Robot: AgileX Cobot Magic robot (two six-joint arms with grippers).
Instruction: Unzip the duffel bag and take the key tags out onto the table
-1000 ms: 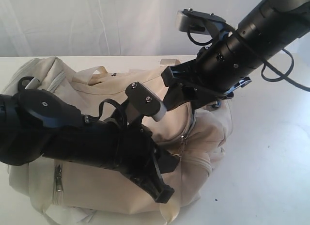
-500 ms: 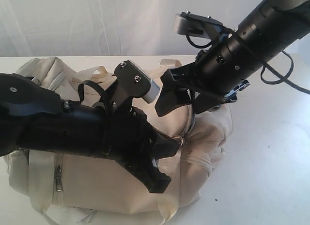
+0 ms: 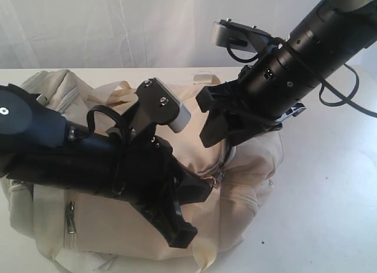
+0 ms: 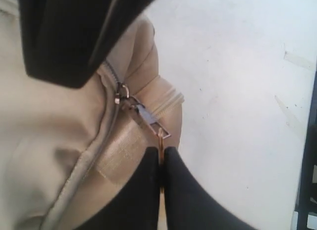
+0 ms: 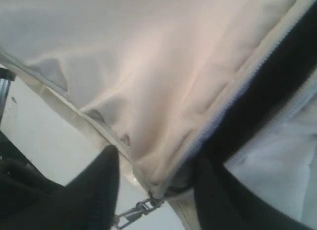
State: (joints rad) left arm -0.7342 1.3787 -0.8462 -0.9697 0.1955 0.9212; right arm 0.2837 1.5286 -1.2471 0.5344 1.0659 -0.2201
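The cream-white duffel bag lies on the white table. My left gripper is shut on the thin tan pull tab of the grey zipper slider at the bag's front; in the exterior view the left gripper sits near the bag's middle. My right gripper is open, its fingers straddling a fold of bag fabric beside the zipper, whose gap shows dark inside. From outside, the right gripper presses down on the bag's top. The key tags are hidden.
A white curtain hangs behind the table. A side-pocket zipper and a pale strap show on the bag. Bare tabletop lies to the right of the bag. Both arms cross over the bag.
My left gripper has closed on the pull tab and its arm has shifted over the bag. The right gripper has stayed at the bag's top and its jaws have narrowed.
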